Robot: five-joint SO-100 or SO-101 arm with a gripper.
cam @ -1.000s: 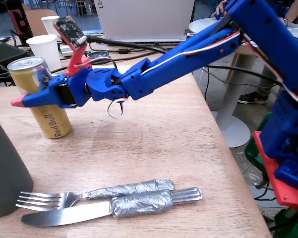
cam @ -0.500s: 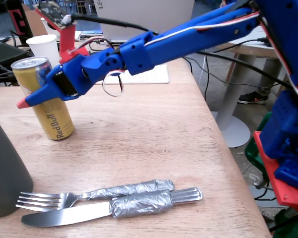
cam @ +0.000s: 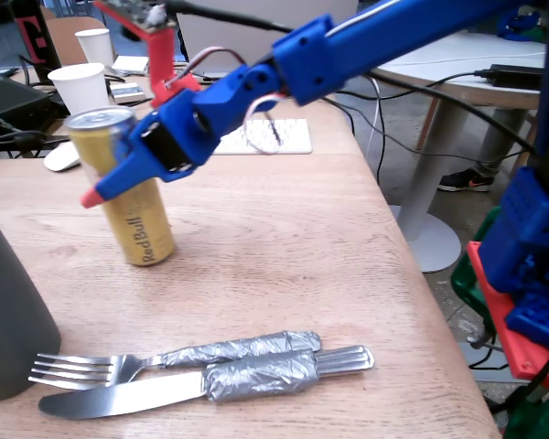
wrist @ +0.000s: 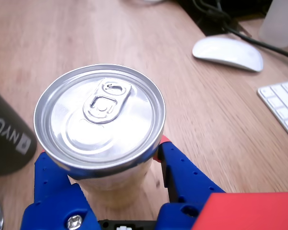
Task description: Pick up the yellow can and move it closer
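The blue claw (cam: 119, 178) is clamped around the upper part of the yellow can (cam: 139, 215), one finger on each side as the wrist view shows (wrist: 180, 175). In the fixed view the can stands upright toward the left side of the wooden tabletop (cam: 302, 238), roughly midway between its far and near edges; whether its base touches the wood cannot be told. Its silver top (wrist: 100, 115) is sealed, pull tab flat. Two white paper cups (cam: 82, 87) stand near the far left corner, contents hidden. A fork (cam: 82, 369) and a knife (cam: 119, 395), handles wrapped in grey tape, lie by the near edge, and a dark cylinder (cam: 9, 320) stands at the left edge.
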